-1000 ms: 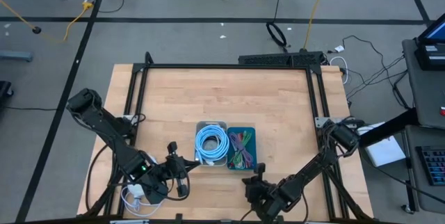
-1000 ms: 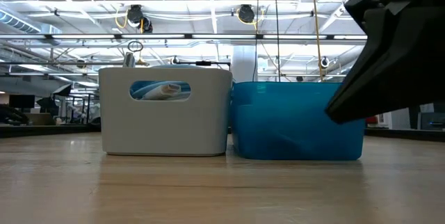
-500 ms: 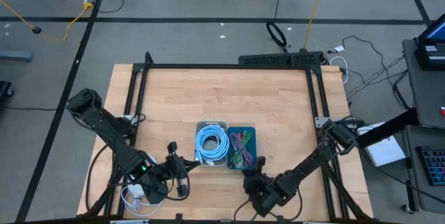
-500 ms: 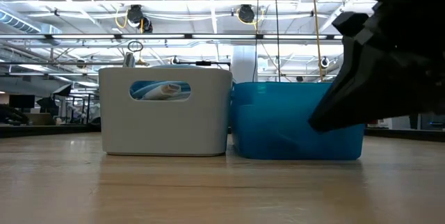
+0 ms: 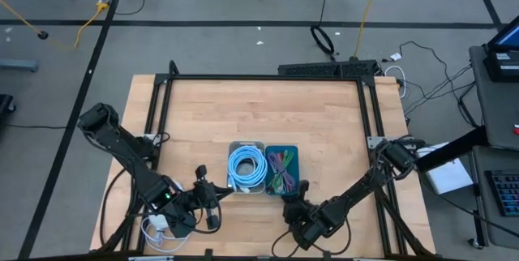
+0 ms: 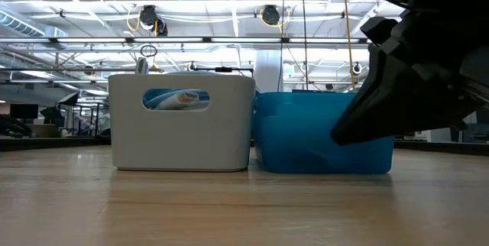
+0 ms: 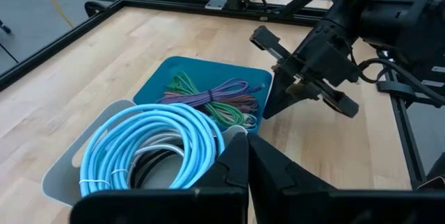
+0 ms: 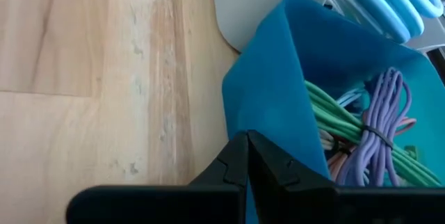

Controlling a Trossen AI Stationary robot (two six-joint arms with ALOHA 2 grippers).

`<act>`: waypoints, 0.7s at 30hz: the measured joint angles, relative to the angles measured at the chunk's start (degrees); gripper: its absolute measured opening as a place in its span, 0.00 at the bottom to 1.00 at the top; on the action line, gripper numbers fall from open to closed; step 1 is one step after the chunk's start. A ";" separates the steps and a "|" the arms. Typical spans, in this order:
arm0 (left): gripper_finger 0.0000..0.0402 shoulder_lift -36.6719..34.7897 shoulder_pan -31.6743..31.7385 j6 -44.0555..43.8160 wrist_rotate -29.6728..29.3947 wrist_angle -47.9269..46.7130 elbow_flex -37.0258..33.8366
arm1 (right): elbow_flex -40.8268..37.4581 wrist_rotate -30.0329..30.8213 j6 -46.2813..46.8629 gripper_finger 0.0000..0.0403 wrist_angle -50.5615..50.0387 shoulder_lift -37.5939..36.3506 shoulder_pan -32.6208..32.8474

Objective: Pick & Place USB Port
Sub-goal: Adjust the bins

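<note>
The right end effector (image 5: 302,190) sits at the near corner of the blue bin (image 5: 281,171), its fingers pressed together with nothing between them. In the right wrist view the fingertips (image 8: 247,156) look to be against the bin's wall, or very nearly. The left end effector (image 5: 212,198) waits beside the white bin (image 5: 246,168), also fully closed and empty.

I see no loose USB port anywhere. The blue bin holds bundled cables (image 7: 208,102) in green, purple and pink, and the white one a coil of light blue cable (image 7: 149,144); the task's piece is most likely among the bundles, though I can't pick it out.

The worry from here is a shove. With the fingers closed and that close to the thin wall, any forward push would likely slide or tip the blue bin instead of reaching into it. The two bins touch, so the white one could shift too. The tied bundles could also snag and come up together.

Both wrist views show how close the fingertips are to the wall. The low view shows both bins flat on the desk (image 6: 153,208), side by side, but none of their contents beyond a glimpse through the white bin's handle slot. The left wrist view gives the clearest look inside both.
</note>
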 joint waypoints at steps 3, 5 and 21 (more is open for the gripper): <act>0.00 0.00 0.00 -0.12 0.02 0.00 0.00 | 0.00 -0.01 -0.19 0.00 0.13 0.00 -0.31; 0.00 0.00 0.00 -0.17 0.00 0.00 0.00 | 0.00 -0.01 -0.38 0.00 0.15 0.00 -0.39; 0.00 0.00 -0.01 -0.18 0.04 0.00 0.00 | 0.02 1.30 -1.44 0.00 -0.04 0.00 -1.38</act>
